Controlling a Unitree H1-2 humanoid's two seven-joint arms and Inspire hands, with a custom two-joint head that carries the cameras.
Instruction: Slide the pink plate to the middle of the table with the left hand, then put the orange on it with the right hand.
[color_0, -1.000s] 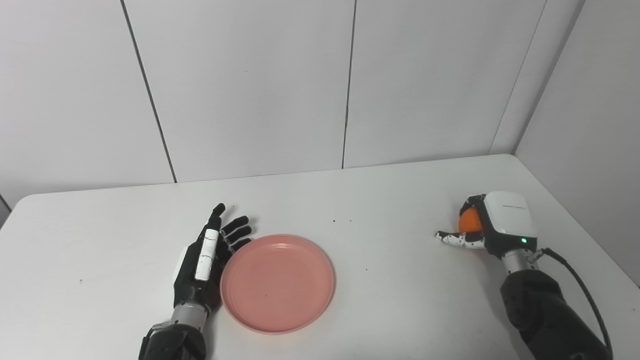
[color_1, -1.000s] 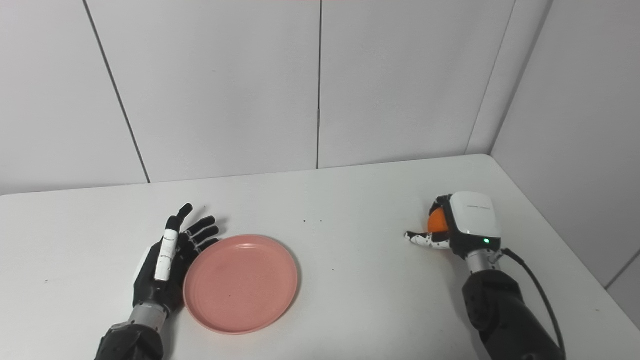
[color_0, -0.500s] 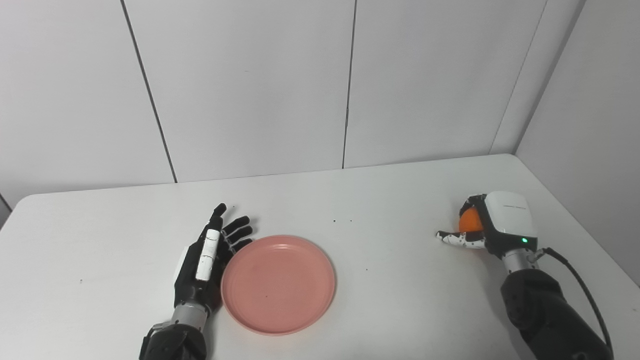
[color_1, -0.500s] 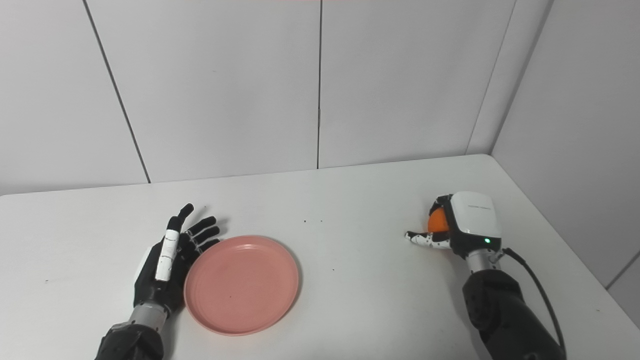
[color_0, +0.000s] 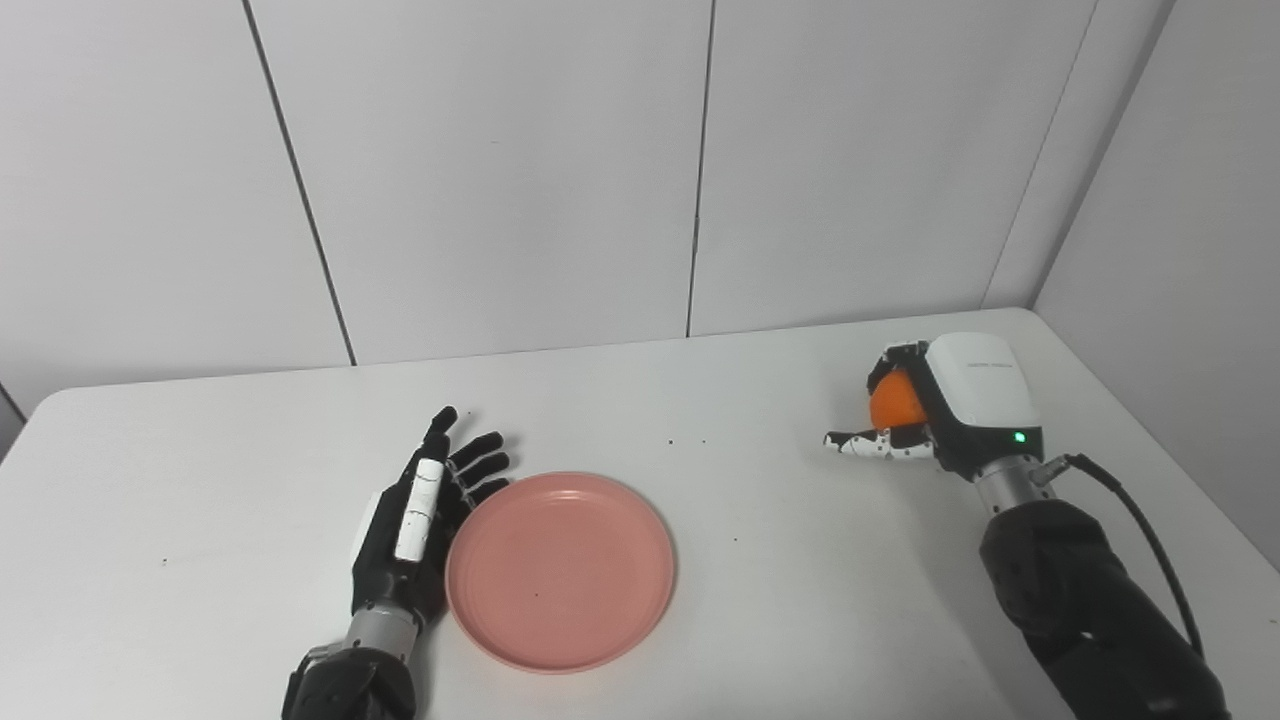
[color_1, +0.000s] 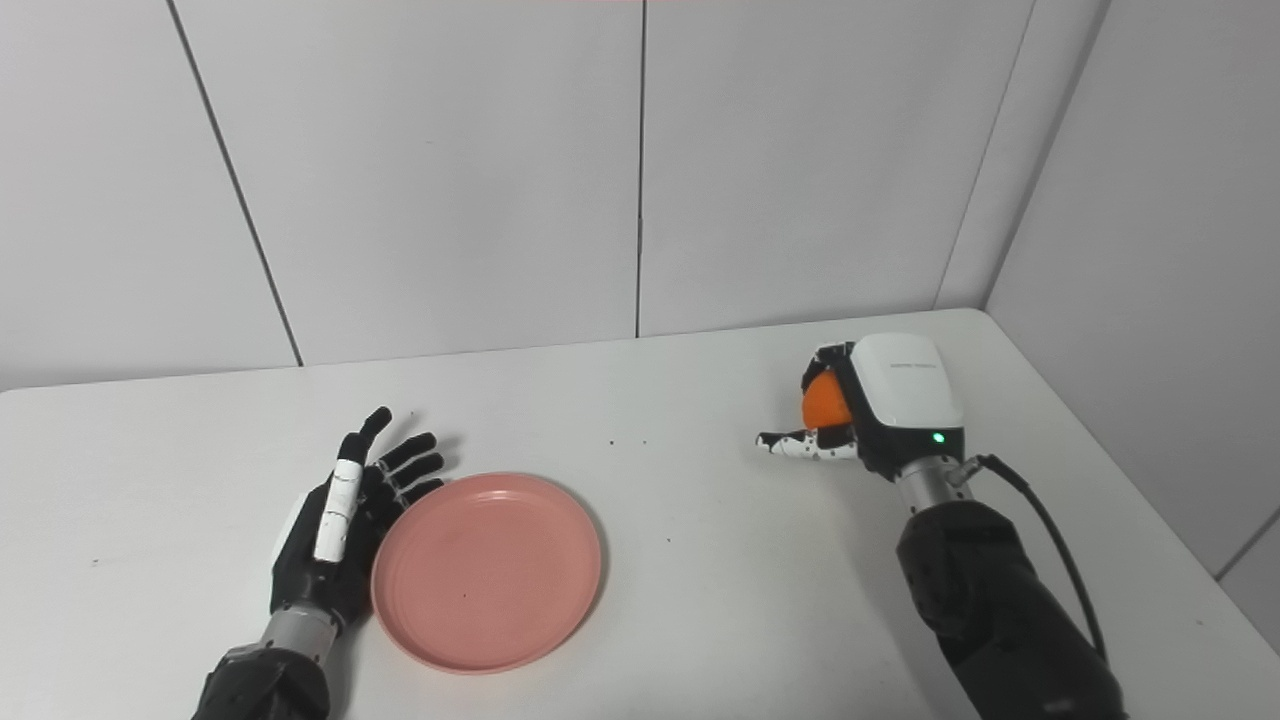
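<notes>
Two hands are at work over the white table (color_0: 760, 600). Right hand (color_0: 940, 405) is clenched around the orange (color_0: 893, 403), holding it raised above the table's right side, thumb jutting left. Left hand (color_0: 420, 510) stands on its side, fingers spread and grasping nothing, its edge against the left rim of the pink plate (color_0: 560, 570). That plate sits near the table's middle, well apart from the orange.

Bright even light, soft faint shadows (no glare), sharp focus, slight edge distortion
</notes>
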